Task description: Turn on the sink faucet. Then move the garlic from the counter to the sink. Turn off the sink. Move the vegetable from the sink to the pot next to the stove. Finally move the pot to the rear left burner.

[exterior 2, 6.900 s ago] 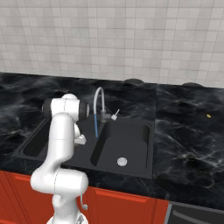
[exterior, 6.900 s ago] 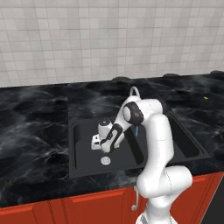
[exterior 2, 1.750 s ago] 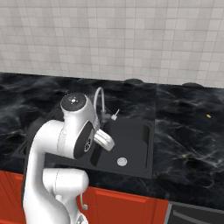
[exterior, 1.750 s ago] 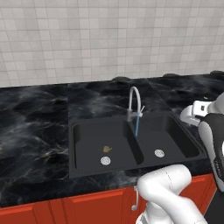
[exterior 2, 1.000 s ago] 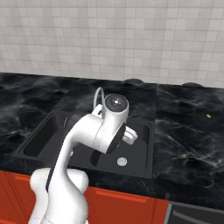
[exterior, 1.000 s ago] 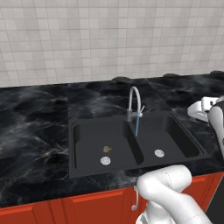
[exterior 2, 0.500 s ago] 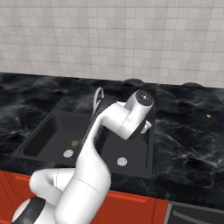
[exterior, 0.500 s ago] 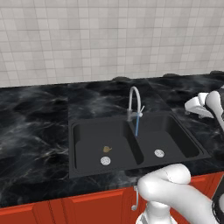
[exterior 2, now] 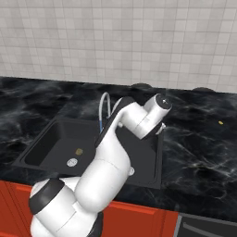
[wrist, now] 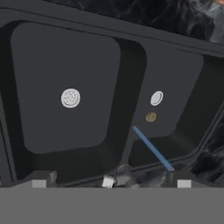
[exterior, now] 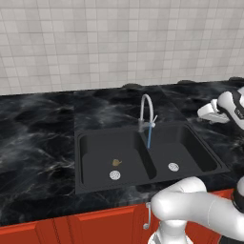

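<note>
I'm looking across the glossy black marble counter [exterior: 38,128] with its faint grey veins, and set into it is the dark grey rectangular double-basin sink [exterior: 147,159], a round silver drain in each bowl. The slim silver gooseneck faucet [exterior: 146,112] rises behind the divider, and a thin blue stream runs from its spout, so I judge the tap is on and shutting it off is my next job. That explains where I have the white arm: the hand [exterior: 212,111] hangs above the counter on the right side of the sink, and from the hand camera I look down over both bowls with the faucet base close below. My jaws are spread wide with nothing between them, free to push the short lever. Smallest of all, the tiny tan-brown garlic bulb [exterior: 116,162] sits on the floor of the left bowl, just beside its drain [exterior: 115,175], apart from the stream.
</note>
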{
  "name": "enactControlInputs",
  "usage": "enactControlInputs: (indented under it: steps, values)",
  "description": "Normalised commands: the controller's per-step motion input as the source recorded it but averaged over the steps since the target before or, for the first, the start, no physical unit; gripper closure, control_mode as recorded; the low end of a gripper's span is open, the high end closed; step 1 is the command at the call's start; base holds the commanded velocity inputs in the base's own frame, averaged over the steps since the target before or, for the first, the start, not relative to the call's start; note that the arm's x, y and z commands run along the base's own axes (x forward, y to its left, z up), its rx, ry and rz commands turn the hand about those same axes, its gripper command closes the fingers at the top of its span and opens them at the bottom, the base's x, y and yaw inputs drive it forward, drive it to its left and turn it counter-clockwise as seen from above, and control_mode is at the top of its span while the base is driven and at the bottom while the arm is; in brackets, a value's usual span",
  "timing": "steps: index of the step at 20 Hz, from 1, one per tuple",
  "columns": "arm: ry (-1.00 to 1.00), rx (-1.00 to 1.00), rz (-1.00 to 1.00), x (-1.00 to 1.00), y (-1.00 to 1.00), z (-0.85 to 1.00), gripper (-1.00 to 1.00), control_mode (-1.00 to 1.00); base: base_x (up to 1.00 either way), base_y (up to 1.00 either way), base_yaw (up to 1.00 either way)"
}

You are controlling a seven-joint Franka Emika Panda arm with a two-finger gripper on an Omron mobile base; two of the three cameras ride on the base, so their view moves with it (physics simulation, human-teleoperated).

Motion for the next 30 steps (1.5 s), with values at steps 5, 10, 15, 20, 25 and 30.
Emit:
enactControlInputs:
  steps: [5, 10, 15, 20, 25, 30]
  values:
    - [-0.18, 0.00, 0.08, 0.37, -0.14, -0.25, -1.00, -1.00, 0.00, 0.00, 0.00]
    - [-0.16, 0.00, 0.13, 0.42, -0.07, -0.31, -1.00, -1.00, 0.00, 0.00, 0.00]
    - [-0.19, -0.01, 0.15, 0.45, 0.00, -0.36, -1.00, -1.00, 0.00, 0.00, 0.00]
    - [-0.13, -0.02, 0.13, 0.33, -0.04, -0.35, -1.00, -1.00, 0.00, 0.00, 0.00]
    - [-0.10, -0.03, 0.10, 0.03, -0.20, -0.03, -1.00, -1.00, 0.00, 0.00, 0.00]
    - [-0.08, -0.08, 0.11, 0.00, -0.13, -0.02, -1.00, -1.00, 0.00, 0.00, 0.00]
